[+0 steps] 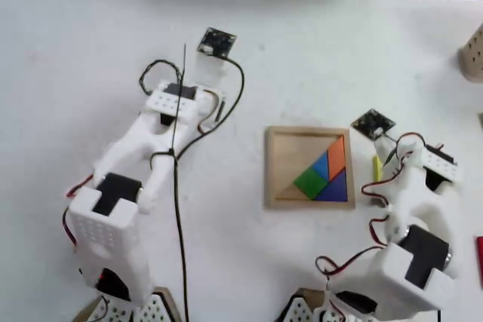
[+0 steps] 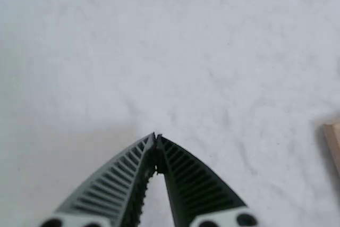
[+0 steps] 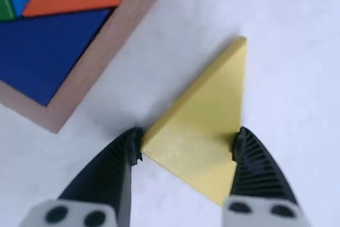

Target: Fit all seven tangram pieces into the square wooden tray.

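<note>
The square wooden tray (image 1: 290,157) lies right of the table's middle. An orange piece (image 1: 337,156), a blue piece (image 1: 321,167), a green piece (image 1: 309,182) and a dark blue piece (image 1: 334,186) fill its right part, while its left part is bare wood. Just outside the tray's right rim (image 3: 101,57), my right gripper (image 3: 186,144) is shut on a yellow triangle (image 3: 207,115), one finger on each side. In the high view that yellow triangle (image 1: 376,167) shows as a thin strip. My left gripper (image 2: 155,139) is shut on nothing, over bare table left of the tray.
A black cable (image 1: 179,209) runs along the left arm toward the front edge. A pale pegged block (image 1: 474,54) stands at the right edge, and a red object (image 1: 479,250) sits lower on the same edge. One corner of the tray (image 2: 333,139) shows in the left wrist view.
</note>
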You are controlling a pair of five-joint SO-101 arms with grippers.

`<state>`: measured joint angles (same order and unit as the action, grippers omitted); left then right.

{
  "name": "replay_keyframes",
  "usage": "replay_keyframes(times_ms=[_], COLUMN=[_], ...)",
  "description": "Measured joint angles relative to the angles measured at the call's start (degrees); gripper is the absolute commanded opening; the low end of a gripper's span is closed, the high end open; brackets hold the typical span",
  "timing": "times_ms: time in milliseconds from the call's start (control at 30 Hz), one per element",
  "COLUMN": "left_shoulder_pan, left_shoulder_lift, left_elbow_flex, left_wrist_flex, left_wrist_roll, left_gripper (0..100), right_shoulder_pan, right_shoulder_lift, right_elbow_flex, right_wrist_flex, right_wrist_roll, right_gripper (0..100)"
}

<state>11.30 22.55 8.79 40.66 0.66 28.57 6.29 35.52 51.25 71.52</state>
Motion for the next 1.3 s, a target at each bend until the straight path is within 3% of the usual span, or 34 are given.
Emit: replay_keyframes(times_ms=[233,367,833,1300], left_shoulder_pan=[0.0,0.0,0.0,0.0], left_shoulder_lift=[0.0,0.0,0.0,0.0], left_elbow_flex=[0.0,0.0,0.0,0.0], left_wrist_flex=[0.0,0.0,0.0,0.0], left_wrist_roll=[0.0,0.0,0.0,0.0], left_gripper=[2,2,2,2], right_shoulder_pan=[1.3,1.1,1.5,4.4], right_shoulder_lift=[-2.5,-4.9,-5.2,-5.2], right_elbow_flex=[-7.6,-9.2,-9.3,-9.2], right_wrist_flex=[18.2,22.2,23.0,17.3], right_wrist_roll=[-1.1,-1.1,-1.1,-1.1], right_gripper=[9.4,9.4,9.4,9.4])
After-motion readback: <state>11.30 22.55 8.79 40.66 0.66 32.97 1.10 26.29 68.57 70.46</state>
